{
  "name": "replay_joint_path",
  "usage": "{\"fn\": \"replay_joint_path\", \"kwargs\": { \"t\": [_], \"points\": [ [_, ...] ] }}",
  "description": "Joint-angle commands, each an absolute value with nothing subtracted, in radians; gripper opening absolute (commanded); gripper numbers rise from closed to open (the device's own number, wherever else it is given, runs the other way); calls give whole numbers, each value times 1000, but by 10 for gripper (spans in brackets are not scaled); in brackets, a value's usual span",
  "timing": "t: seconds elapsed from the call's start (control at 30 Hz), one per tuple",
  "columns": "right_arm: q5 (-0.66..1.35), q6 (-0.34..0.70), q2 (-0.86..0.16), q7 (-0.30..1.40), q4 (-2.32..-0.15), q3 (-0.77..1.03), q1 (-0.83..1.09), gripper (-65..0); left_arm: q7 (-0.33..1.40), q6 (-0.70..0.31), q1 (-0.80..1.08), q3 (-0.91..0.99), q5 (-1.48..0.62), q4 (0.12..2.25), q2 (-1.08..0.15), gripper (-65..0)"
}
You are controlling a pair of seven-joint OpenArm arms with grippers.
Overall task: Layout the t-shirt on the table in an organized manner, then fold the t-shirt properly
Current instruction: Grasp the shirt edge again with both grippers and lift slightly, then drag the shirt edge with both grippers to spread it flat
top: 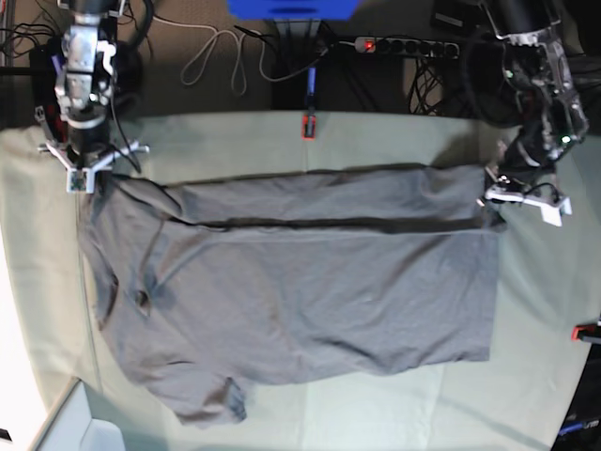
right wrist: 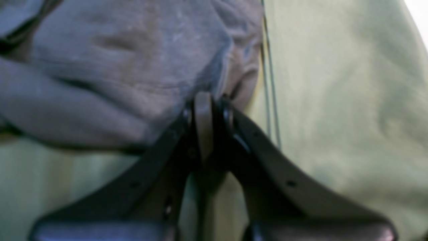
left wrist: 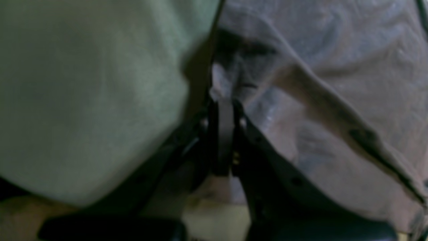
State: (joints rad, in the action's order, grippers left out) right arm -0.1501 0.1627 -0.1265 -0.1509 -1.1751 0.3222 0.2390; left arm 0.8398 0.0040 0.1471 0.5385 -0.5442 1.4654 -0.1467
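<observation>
Gripping the t-shirt [top: 300, 282] at opposite far corners, your left pincer [left wrist: 223, 87] and right pincer [right wrist: 209, 97] appeared clamped on grey cloth, which lay spread across the table [top: 376, 136].

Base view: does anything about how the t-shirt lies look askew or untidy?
Yes. The t-shirt lies flat with its far long edge folded over in a band, but the near sleeve at the lower left is curled and bunched. The left gripper and right gripper each pinch a far corner.

plain grey t-shirt [top: 310, 282], mint-green table [top: 545, 310]
</observation>
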Motion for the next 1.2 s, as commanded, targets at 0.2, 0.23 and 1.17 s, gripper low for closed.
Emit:
{"fn": "replay_joint_path", "kwargs": {
  "t": [0.2,0.23,1.17],
  "points": [
    [-143,165,-134,-166,-1500,329,367,-650,969,1,143,616,-549,1673,-163,-648],
    [-143,165,-134,-166,-1526,329,364,-650,987,1,137,625,-547,1699,-165,-648],
    [-143,165,-44,19,-1564,398,226,-650,1251,1,-33,608,-541,1477,-294,-648]
  ]
}}
